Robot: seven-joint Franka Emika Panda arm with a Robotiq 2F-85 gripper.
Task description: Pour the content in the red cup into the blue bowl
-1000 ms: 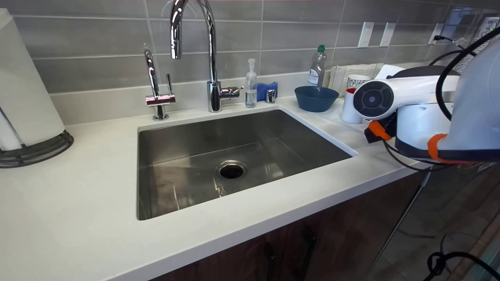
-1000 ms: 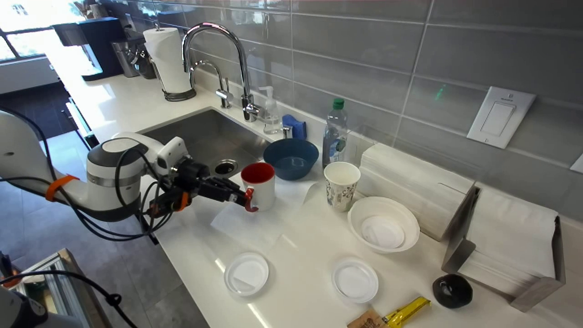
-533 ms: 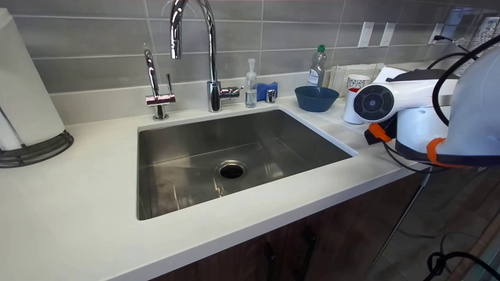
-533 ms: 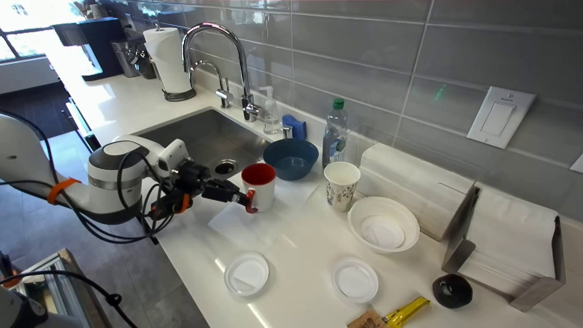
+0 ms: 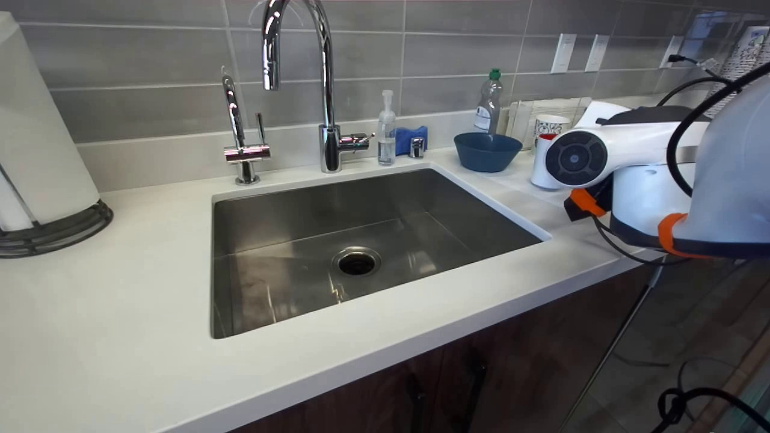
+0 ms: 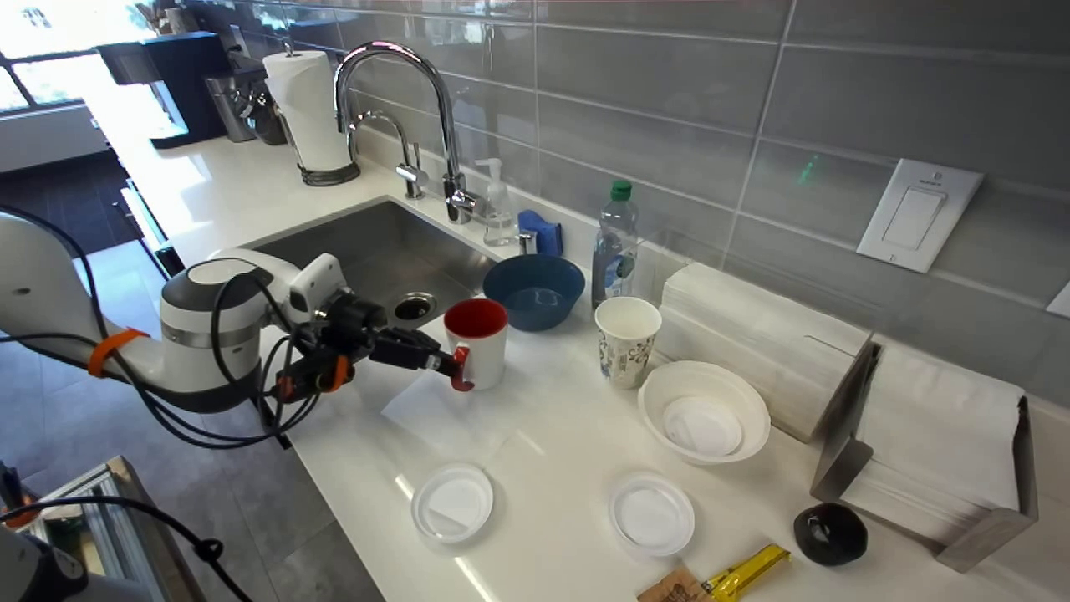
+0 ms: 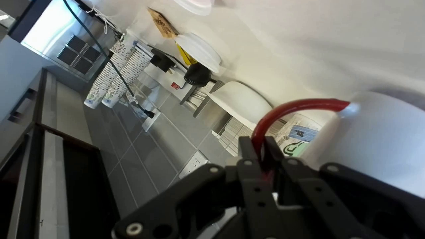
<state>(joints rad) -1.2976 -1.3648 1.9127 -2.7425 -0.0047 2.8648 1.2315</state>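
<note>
Tool (image 7: 259, 146): pinching the red loop handle (image 7: 289, 107) of the red-lined white mug (image 6: 481, 349). Mug: upright, just beside the blue bowl (image 6: 535, 291), on the tool's side; contents not discernible. Bowl: upright on the bench (image 6: 552, 493), no contents showing. Status: grasp apparently made; moving over the bowl and tipping remain.

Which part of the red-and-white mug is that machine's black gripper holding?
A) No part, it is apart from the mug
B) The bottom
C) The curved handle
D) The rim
C: in the wrist view the gripper is closed on the red handle, which runs out from the white side of the mug and in between the gripper's tips.
</note>
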